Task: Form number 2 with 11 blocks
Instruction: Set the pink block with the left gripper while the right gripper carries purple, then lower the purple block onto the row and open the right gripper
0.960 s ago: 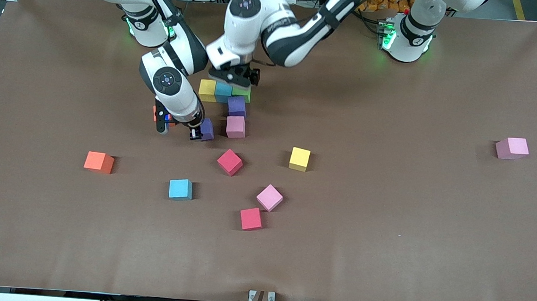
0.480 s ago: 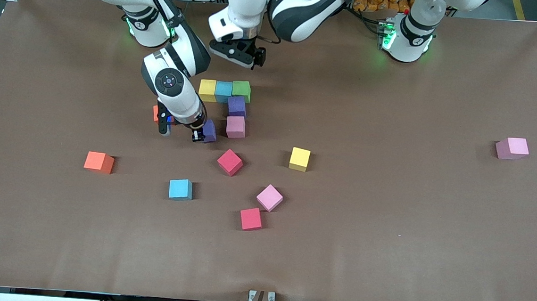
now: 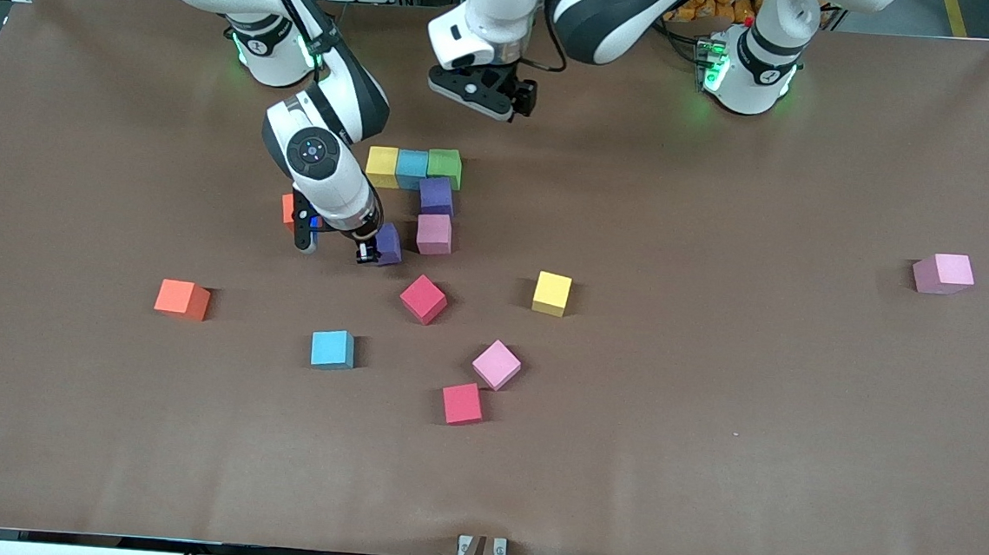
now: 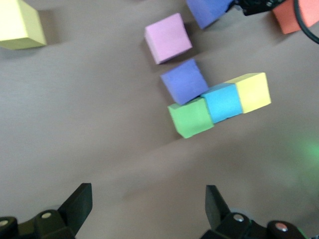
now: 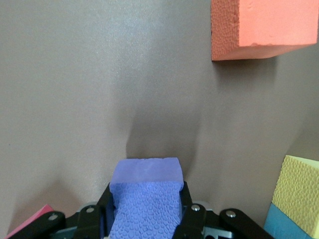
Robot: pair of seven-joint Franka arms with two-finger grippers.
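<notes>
Five matte cubes (image 3: 428,187) in a hook; right gripper (image 3: 372,245) fingers pinching purple cube (image 3: 388,244); left gripper (image 3: 481,101) spread.

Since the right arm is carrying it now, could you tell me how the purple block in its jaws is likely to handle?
The purple block looks like pitted foam, so it is probably light and slightly squashy. That rough surface should resist slipping in the right gripper. Its flat faces suggest it will sit without rolling.
</notes>
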